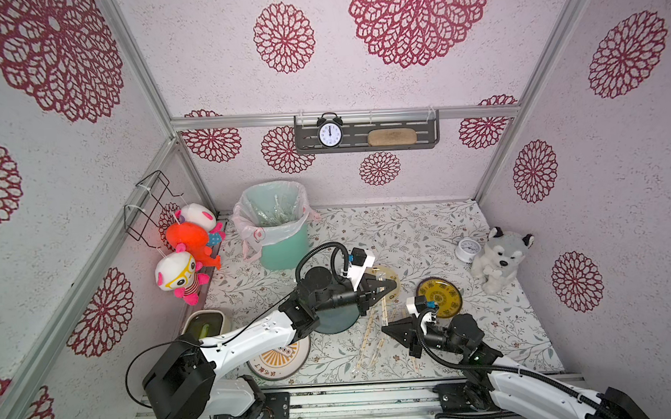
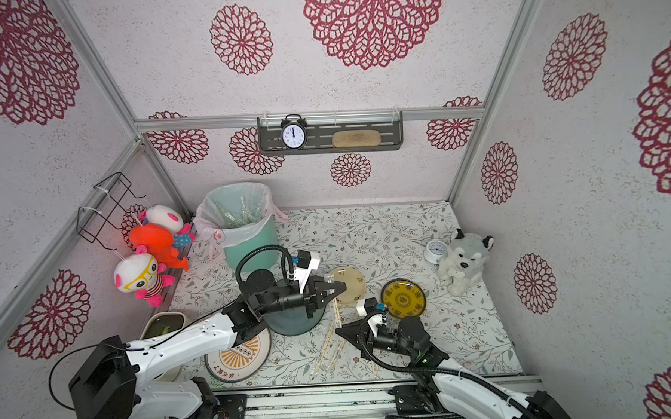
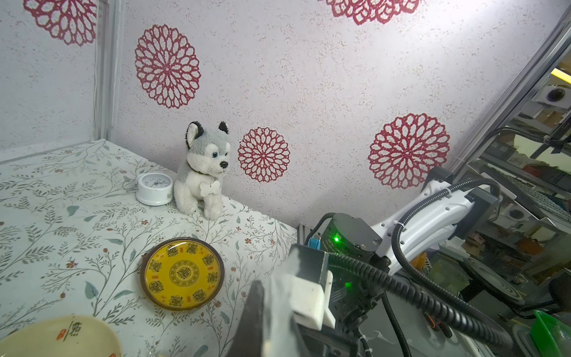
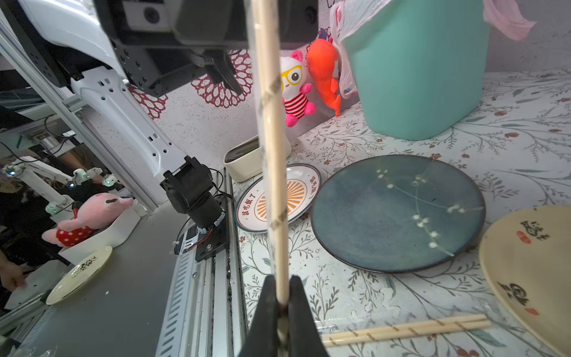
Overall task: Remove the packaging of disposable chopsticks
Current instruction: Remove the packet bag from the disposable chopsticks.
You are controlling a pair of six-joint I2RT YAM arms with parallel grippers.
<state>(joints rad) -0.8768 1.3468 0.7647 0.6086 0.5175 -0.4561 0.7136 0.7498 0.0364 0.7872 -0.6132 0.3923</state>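
One pair of disposable chopsticks (image 4: 272, 160) in its clear packaging (image 4: 259, 92) is stretched in the air between my two grippers, above the table's front middle. My right gripper (image 4: 281, 296) is shut on its lower end, and the wood shows between the fingers. The left gripper (image 1: 391, 286) is shut on the upper end, where blurred clear film lies against its dark finger (image 3: 254, 309). In both top views the held pair (image 2: 336, 309) runs from the left gripper (image 2: 343, 287) down to the right gripper (image 2: 339, 330). More sleeved pairs (image 1: 370, 335) (image 4: 401, 330) lie on the cloth.
A dark blue plate (image 1: 339, 321) sits under the left arm. A cream plate (image 2: 354, 285), a yellow plate (image 1: 444, 295) and an orange-and-white plate (image 1: 282, 360) lie nearby. At the back left stands a teal bin (image 1: 285, 243). On the right are a husky plush (image 1: 499, 257) and a small clock (image 1: 467, 249).
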